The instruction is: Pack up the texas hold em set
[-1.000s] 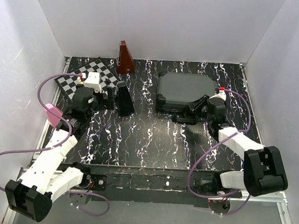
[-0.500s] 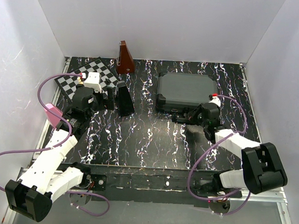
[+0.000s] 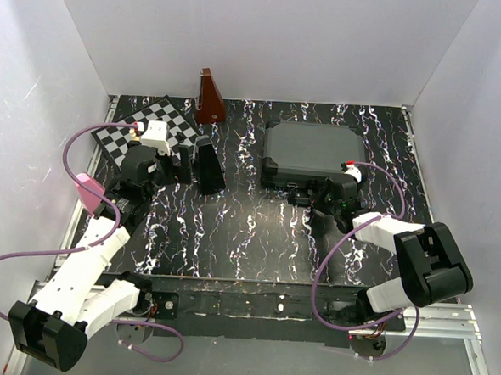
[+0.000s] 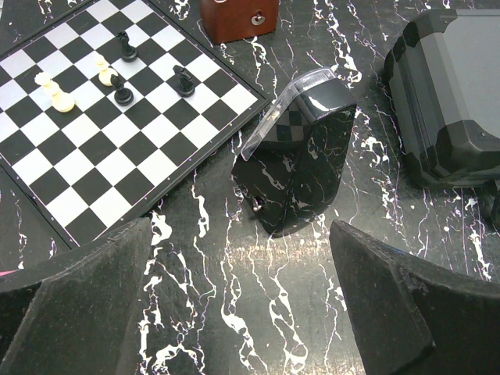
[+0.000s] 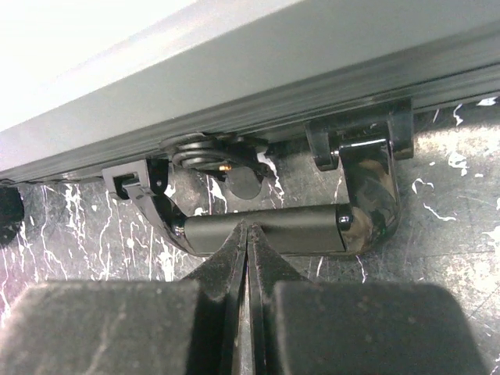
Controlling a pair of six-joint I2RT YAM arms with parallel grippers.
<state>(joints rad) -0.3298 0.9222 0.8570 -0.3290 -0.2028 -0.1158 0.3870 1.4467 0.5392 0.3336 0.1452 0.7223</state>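
R gripper (image 5: 247, 230) sits at the near side of the black hard case (image 5: 234, 86). The case is shut w/ lid down, so contents aren't visible. Its carry handle (image 5: 305, 228) lies flat on the table just ahead of the R fingertips, and the case wall is right behind that. R jaws are pressed together w/ only a hairline between them, tips against the near edge of the handle bar. Can't tell if they pinch anything, and nothing is visibly gripped. In the top view the case (image 3: 312, 153) is straight ahead of the R gripper (image 3: 314, 196) and touching it at the handle side.

L gripper (image 4: 241, 234) is spread wide, holding nothing, over the black marbled table (image 3: 247, 238). A black wedge-shaped box w/ clear top (image 4: 297, 156) stands just ahead between its fingers, apart from them. Ahead-left is the chessboard (image 4: 117, 117) w/ a few pieces on it. A brown pyramid-shaped object (image 4: 234, 16) is farther ahead. The case is well off to the L gripper's right.
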